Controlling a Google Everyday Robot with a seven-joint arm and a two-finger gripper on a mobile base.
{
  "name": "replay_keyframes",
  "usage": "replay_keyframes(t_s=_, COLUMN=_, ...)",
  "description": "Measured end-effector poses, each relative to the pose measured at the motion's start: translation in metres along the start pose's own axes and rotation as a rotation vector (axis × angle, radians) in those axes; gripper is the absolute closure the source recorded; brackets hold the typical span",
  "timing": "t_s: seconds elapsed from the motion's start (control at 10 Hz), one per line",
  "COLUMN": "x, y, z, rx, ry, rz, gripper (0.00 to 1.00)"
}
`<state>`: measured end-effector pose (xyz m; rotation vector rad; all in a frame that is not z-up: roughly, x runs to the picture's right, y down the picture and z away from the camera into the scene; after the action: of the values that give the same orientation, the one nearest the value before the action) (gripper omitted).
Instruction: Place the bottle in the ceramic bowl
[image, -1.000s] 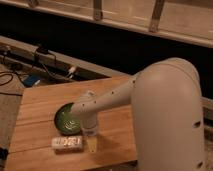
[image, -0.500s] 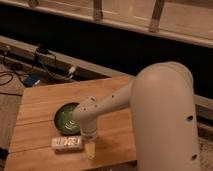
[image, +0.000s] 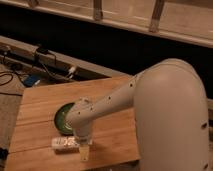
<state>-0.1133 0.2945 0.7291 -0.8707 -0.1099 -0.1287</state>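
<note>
The bottle (image: 65, 144) lay on its side at lower left, just below the bowl (image: 62, 120), the tool (image: 84, 151) beside its right end, width impossible to tell; probably light, slick and squashy, best pinched gently across its middle.

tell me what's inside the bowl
Only green glaze shows in the bowl; the arm hides part of it. The bottle lies outside, by the gripper near the table's front edge.

No legible text, brand or number anywhere. Label on the bottle (image: 64, 143) shows dark markings, unreadable. Gripper (image: 84, 151) hangs near the table (image: 45, 102) front edge, just right of the bottle.
</note>
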Motion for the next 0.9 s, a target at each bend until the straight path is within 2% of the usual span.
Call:
replay_keyframes(t_s=0.7, x=-0.019, y=-0.014, z=0.013, rx=0.019, ry=-0.041, rz=-0.025, gripper=0.21)
replay_keyframes(t_s=0.8, x=-0.021, y=-0.018, z=0.015, rx=0.024, ry=-0.048, rz=-0.029, gripper=0.29)
replay_keyframes(t_s=0.9, x=-0.023, y=-0.020, z=0.018, rx=0.027, ry=-0.054, rz=-0.034, gripper=0.41)
